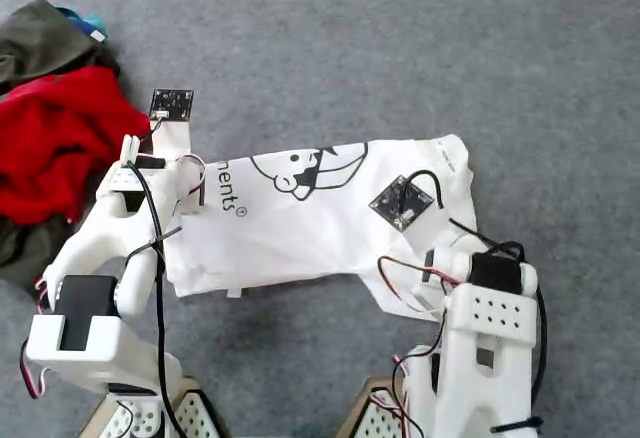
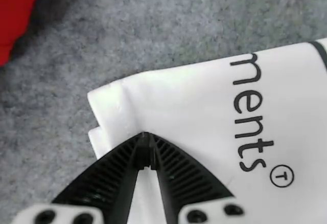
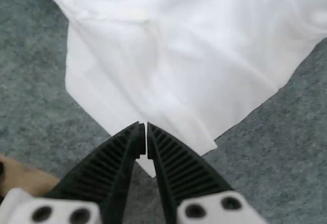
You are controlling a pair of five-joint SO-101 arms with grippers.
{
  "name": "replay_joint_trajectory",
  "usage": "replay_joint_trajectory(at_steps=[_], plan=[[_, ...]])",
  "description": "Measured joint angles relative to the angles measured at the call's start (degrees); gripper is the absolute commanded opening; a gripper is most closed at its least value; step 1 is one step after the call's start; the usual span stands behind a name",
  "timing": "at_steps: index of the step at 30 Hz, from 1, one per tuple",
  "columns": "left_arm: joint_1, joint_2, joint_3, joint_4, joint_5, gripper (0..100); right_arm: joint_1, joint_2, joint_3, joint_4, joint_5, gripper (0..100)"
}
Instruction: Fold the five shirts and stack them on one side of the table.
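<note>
The left gripper (image 2: 146, 142) pinches a doubled corner of the white shirt (image 2: 204, 121); the right gripper (image 3: 143, 129) is shut and empty just above its loose edge (both, I judge, to draw a fold over). The shirt lies spread on the worktop (image 2: 153, 24) between them.

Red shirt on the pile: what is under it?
Dark cloth pokes out from beneath the red shirt at its edges, on the gray table. How many pieces lie underneath is covered.
</note>
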Motion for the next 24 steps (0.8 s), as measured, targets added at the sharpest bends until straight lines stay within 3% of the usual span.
replay_joint_trajectory(at_steps=[12,19,24], plan=[[0.00,0.00,0.00,0.00,0.00,3,0.09,18.46,0.00,-22.95,-5.89,1.5],[0.00,0.00,0.00,0.00,0.00,3,0.09,25.32,0.70,-24.62,-6.15,1.5],[0.00,0.00,0.00,0.00,0.00,3,0.09,24.26,0.88,-17.93,-6.15,1.5]])
